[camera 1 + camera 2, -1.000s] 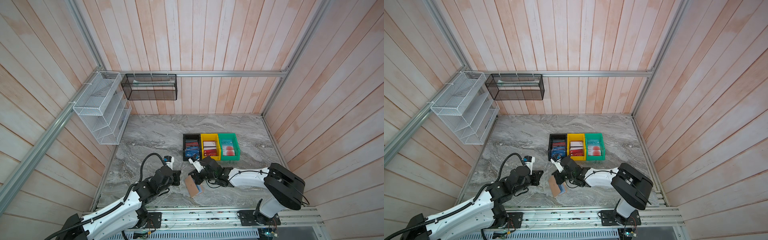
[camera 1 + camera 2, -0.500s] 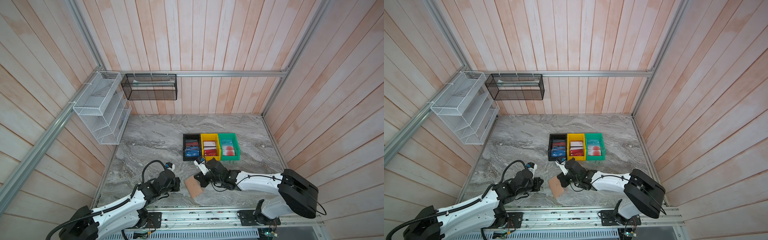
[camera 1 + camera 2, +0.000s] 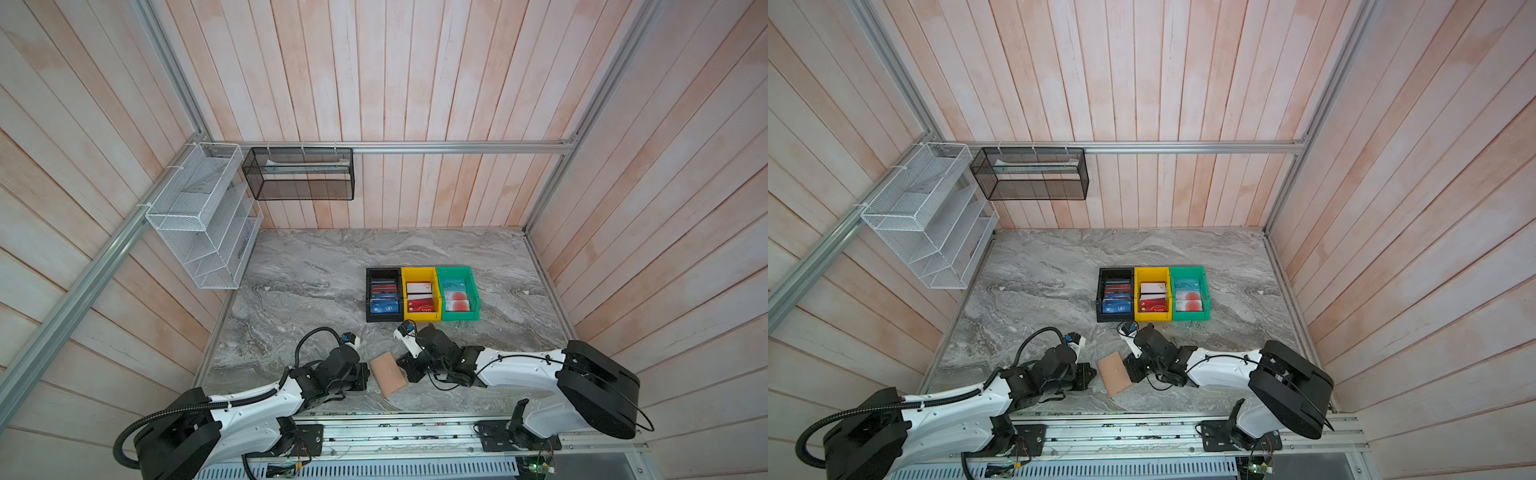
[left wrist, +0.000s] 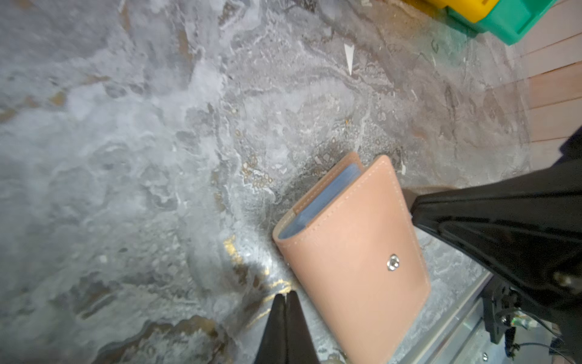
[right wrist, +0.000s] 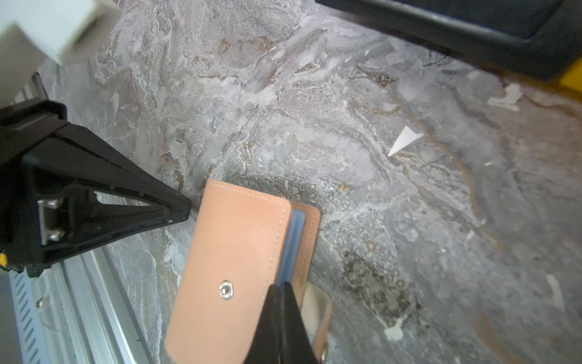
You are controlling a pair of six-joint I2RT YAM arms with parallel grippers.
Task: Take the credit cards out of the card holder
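Card holder (image 3: 388,375) settled flat; both wrist views show its tab (image 5: 318,310), seemingly unsnapped.

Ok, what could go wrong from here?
1. The right gripper is shut at the open edge of the card holder; it may shove the loose holder rather than lift the cover.
2. The holder lies close to the front rail; a push could slide it onto the rail.
3. The left gripper, also shut, is beside it, not on it.

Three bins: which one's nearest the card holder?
The black bin, left end of the row in both top views; the yellow bin and green bin lie farther from the card holder.
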